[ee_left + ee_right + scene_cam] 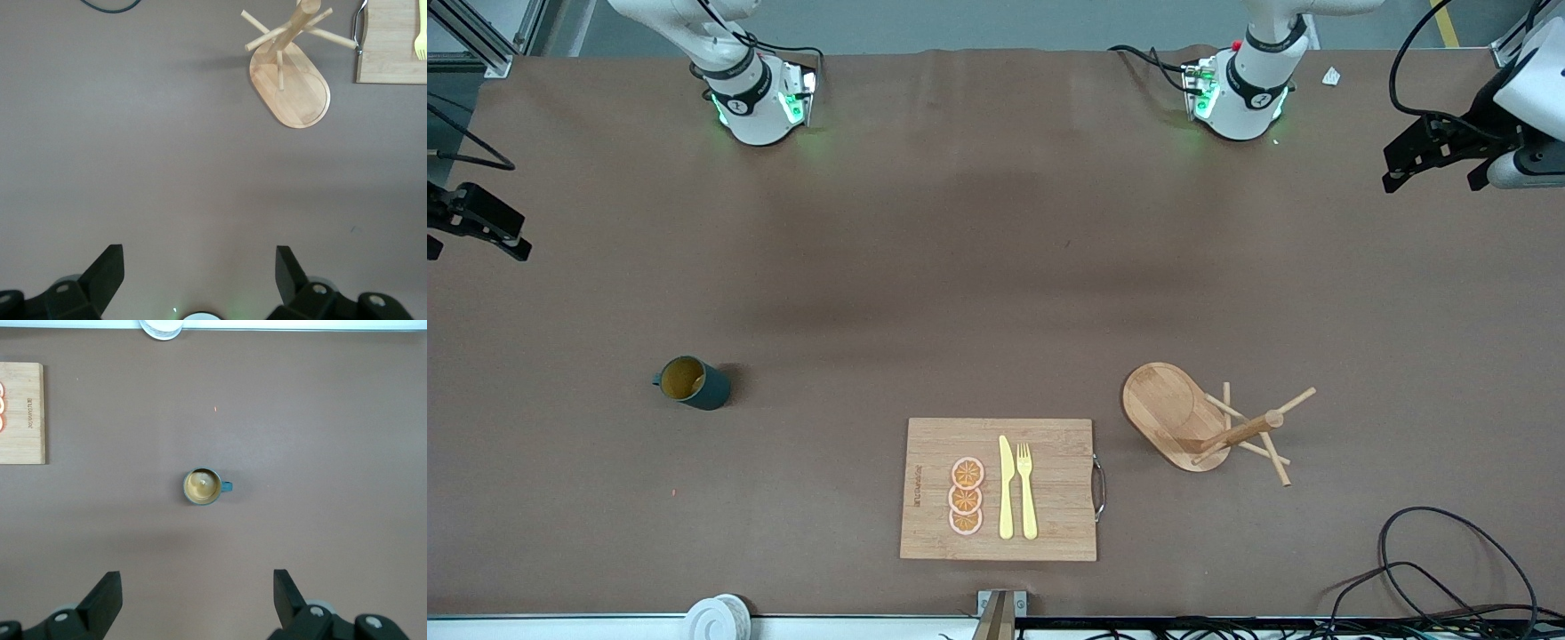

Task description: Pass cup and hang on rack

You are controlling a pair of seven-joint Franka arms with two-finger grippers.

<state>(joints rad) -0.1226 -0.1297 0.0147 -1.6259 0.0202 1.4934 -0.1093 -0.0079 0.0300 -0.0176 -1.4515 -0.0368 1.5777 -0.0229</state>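
— Two arms, and neither one has touched a thing: is anything done?

— Nothing that shows. On the table (pixel 996 267) the cutting board (pixel 925 489) lies nearest the front camera, carrying a knife (pixel 1006 489), a fork (pixel 1027 489) and three orange slices (pixel 966 498). The rack (pixel 1183 413) stands beside it, toward the left arm's end, its pegs bare.

— And the cup?

— The cup (pixel 692 382) stands upright on the table toward the right arm's end, well apart from the rack, mouth up, long axis vertical, handle pointing toward the right arm's edge of the table.

— The grippers?

— The right gripper (pixel 197 600) hangs high over the table with the cup below, fingers spread and empty. The left gripper (pixel 200 277) waits high near the rack, likewise released. Grasp, handover and hanging all remain, I'd judge.
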